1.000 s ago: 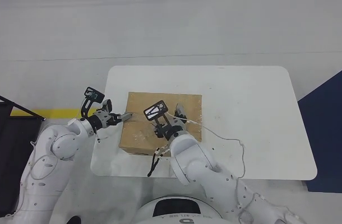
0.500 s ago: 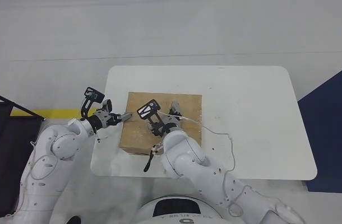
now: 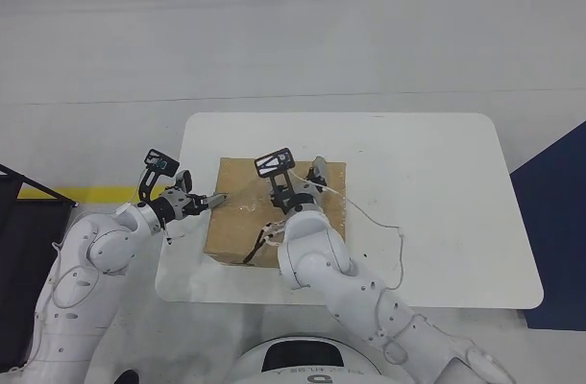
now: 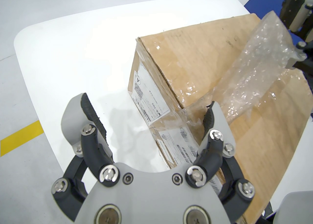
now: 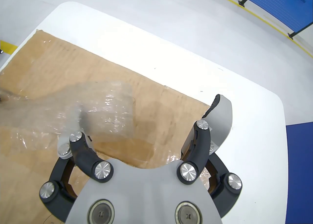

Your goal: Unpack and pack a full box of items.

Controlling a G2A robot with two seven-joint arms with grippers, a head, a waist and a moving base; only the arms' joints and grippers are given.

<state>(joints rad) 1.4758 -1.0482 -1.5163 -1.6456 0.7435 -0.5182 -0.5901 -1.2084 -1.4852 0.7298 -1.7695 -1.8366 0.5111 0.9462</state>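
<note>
**Left arm.** The left gripper [image 4: 148, 110] stands wide open at the left edge of the closed brown cardboard box [image 3: 237, 226]. One finger is over the bare white round-cornered table [image 3: 437, 192]. The other touches the box's upper edge, where the tape begins. It grips nothing.

**Task item.** The box sits left of centre on the table with its flaps shut. A strip of clear, crinkled sealing tape [image 4: 256, 68] rises from that left edge and runs across the lid to the right arm.

**Right arm.** The right gripper [image 5: 149, 107] hovers above the lid with its fingers spread wide. The strip drapes over one finger and appears only to cling there, not clamped.

**Step in hand, judged.** The seal is being peeled off so the box can be opened.
- The right gripper should close firmly on the strip before pulling.
- It should then draw low and steadily along the seam, so the strip neither tears nor slips free.
- The left gripper is best pressed on the box edge to stop the box sliding or lifting.

**Views compared.**
- The left wrist view shows the strip's anchored end and the white printed labels [image 4: 149, 102] on the box's side.
- The right wrist view shows the spread fingers and the free end of the strip.
- The top view alone gives the box's position on the table.
</note>
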